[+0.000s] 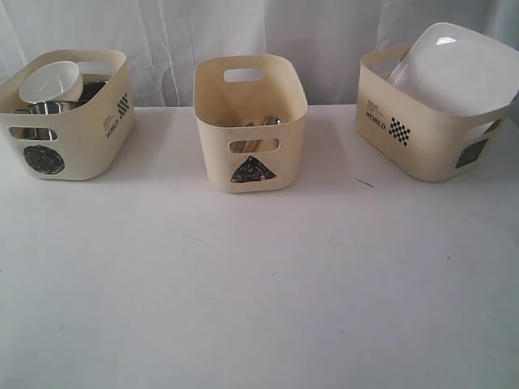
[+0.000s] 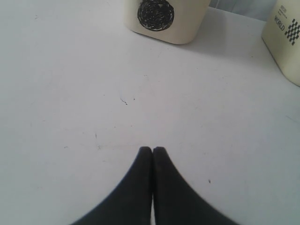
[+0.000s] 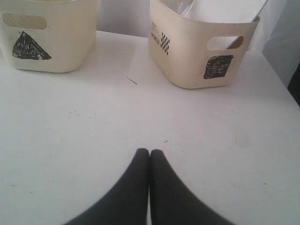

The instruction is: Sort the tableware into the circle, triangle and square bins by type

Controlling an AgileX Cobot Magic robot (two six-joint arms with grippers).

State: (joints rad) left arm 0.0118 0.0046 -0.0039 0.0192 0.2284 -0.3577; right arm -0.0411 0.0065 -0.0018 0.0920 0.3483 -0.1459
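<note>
At tabletop's 10 o'clock, circle bin holds white bowl, steel mug; 12 o'clock, triangle bin w/ cutlery; 2 o'clock, square bin w/ plate tilted. L jaws, R jaws pressed together, empty, above tabletop.

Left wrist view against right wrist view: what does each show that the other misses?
Only the left wrist view shows the circle bin, plus the corner of a second bin with WORLD print, its mark out of view. Only the right wrist view shows the triangle bin's mark and the square bin holding the white plate. Both show the white table and a shut, empty gripper: left gripper, right gripper.
</note>
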